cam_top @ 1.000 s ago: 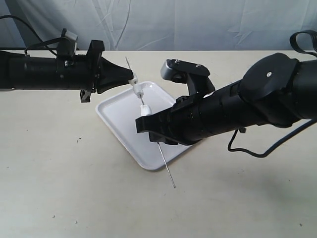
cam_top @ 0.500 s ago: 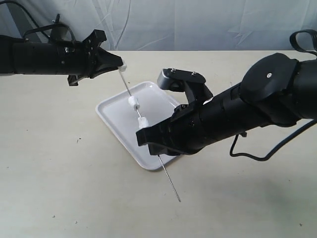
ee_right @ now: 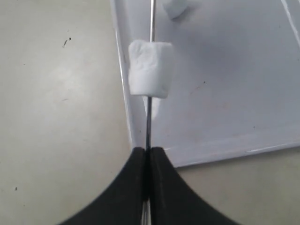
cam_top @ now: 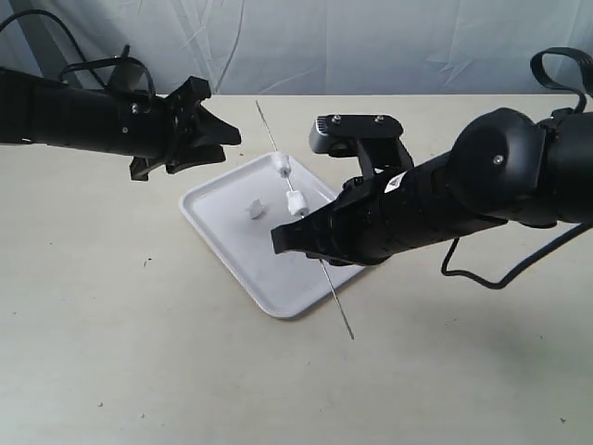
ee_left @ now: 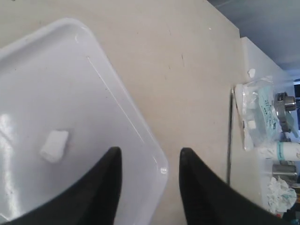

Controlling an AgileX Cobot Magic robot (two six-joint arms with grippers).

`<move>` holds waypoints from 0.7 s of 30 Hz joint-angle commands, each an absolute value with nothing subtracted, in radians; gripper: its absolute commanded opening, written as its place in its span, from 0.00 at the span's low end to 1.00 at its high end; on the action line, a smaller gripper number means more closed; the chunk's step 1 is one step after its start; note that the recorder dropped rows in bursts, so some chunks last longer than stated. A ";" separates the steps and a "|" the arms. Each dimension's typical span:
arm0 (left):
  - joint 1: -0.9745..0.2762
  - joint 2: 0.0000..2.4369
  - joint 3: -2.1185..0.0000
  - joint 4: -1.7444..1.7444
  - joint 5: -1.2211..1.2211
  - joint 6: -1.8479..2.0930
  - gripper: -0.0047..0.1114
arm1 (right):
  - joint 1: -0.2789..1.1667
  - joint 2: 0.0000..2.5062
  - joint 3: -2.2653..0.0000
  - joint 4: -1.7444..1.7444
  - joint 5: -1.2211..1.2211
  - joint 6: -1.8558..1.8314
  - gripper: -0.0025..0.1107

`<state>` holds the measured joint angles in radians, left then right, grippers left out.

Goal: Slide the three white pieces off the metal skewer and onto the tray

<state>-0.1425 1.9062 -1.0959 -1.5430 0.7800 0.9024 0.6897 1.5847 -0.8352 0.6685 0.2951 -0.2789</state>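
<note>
The metal skewer (cam_top: 335, 298) slants over the white tray (cam_top: 258, 271), and my right gripper (cam_top: 306, 232) is shut on its shaft. Two white pieces (cam_top: 283, 167) (cam_top: 296, 206) sit on the rod above that grip. A third white piece (cam_top: 254, 210) lies loose on the tray. In the right wrist view the gripper (ee_right: 149, 151) pinches the skewer (ee_right: 150, 124) just below a piece (ee_right: 150, 69); the loose piece (ee_right: 176, 7) lies beyond on the tray (ee_right: 225, 84). My left gripper (cam_top: 227, 141) hovers open at the tray's far left edge. In its own view the gripper (ee_left: 150, 152) is empty above the tray (ee_left: 70, 84) and the piece (ee_left: 54, 145).
The beige table (cam_top: 111, 352) carries the tray near its middle. A black cable (cam_top: 482, 278) loops beside the right arm. Past the table's edge the left wrist view shows a plastic bag and bottles (ee_left: 265, 117). A blue-grey cloth (cam_top: 371, 46) hangs behind.
My left gripper drew one white piece off the skewer's upper end, then opened; the piece now lies on the tray. The right gripper shifted the skewer to the right.
</note>
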 commanded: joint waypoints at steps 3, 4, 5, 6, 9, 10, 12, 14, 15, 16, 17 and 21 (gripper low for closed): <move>-0.161 1.897 -1.097 -1.576 0.883 0.902 0.38 | 0.688 1.636 -0.834 0.663 0.248 -0.259 0.02; -0.161 1.897 -1.097 -1.576 0.894 0.906 0.38 | 0.688 1.645 -0.834 0.675 0.233 -0.255 0.02; -0.162 1.897 -1.097 -1.576 0.898 0.914 0.37 | 0.688 1.655 -0.834 0.701 0.212 -0.255 0.02; -0.162 1.897 -1.097 -1.576 0.900 0.918 0.36 | 0.688 1.660 -0.834 0.714 0.201 -0.255 0.02; -0.162 1.897 -1.097 -1.576 0.904 0.918 0.35 | 0.688 1.667 -0.834 0.737 0.166 -0.255 0.02; -0.162 1.897 -1.097 -1.580 0.915 0.918 0.35 | 0.688 1.667 -0.835 0.744 0.143 -0.255 0.02; -0.162 1.897 -1.097 -1.580 0.934 0.918 0.35 | 0.688 1.669 -0.850 0.744 0.146 -0.255 0.02; -0.162 1.897 -1.097 -1.580 0.951 0.918 0.35 | 0.688 1.669 -0.870 0.744 0.160 -0.255 0.02; -0.167 1.897 -1.097 -1.580 0.955 0.918 0.35 | 0.688 1.671 -0.883 0.744 0.172 -0.255 0.02; -0.166 1.897 -1.097 -1.580 0.957 0.918 0.35 | 0.688 1.671 -0.895 0.744 0.184 -0.255 0.02; -0.172 1.897 -1.097 -1.580 0.952 0.920 0.35 | 0.688 1.671 -0.903 0.742 0.195 -0.255 0.02; -0.187 1.897 -1.097 -1.610 0.946 0.923 0.35 | 0.688 1.671 -0.932 0.742 0.235 -0.258 0.02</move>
<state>-0.1744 1.9062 -1.0959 -1.5710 0.9390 0.9155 0.6897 1.6681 -0.9127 0.7423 0.2091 -0.2542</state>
